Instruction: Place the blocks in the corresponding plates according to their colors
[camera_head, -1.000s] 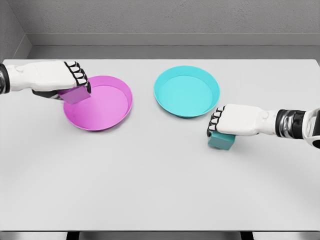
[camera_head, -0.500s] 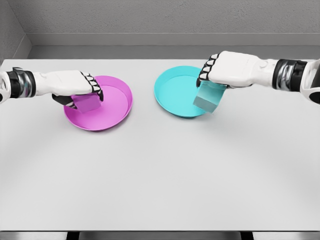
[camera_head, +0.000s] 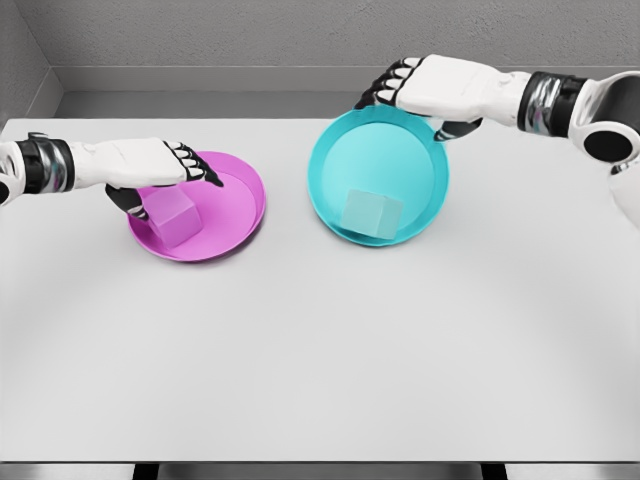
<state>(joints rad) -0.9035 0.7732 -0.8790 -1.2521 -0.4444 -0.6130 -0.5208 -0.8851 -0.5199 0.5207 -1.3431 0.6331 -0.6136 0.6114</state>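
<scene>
A magenta block (camera_head: 170, 217) lies in the left part of the magenta plate (camera_head: 228, 200). My left hand (camera_head: 172, 170) hovers just over it, fingers spread and open, thumb beside the block's left face. A cyan block (camera_head: 373, 213) rests inside the cyan plate (camera_head: 365, 155), toward its near side. My right hand (camera_head: 418, 100) is open above the plate's far rim, fingers stretched leftward. The cyan plate looks tipped up at its far right rim, close under that hand; I cannot tell whether they touch.
Both plates stand on a white table (camera_head: 320, 350), with a grey wall behind its far edge.
Both hands let go: the magenta block now lies in the magenta plate and the cyan block in the cyan plate. The right hand rose and moved back; the cyan plate's far rim looks lifted.
</scene>
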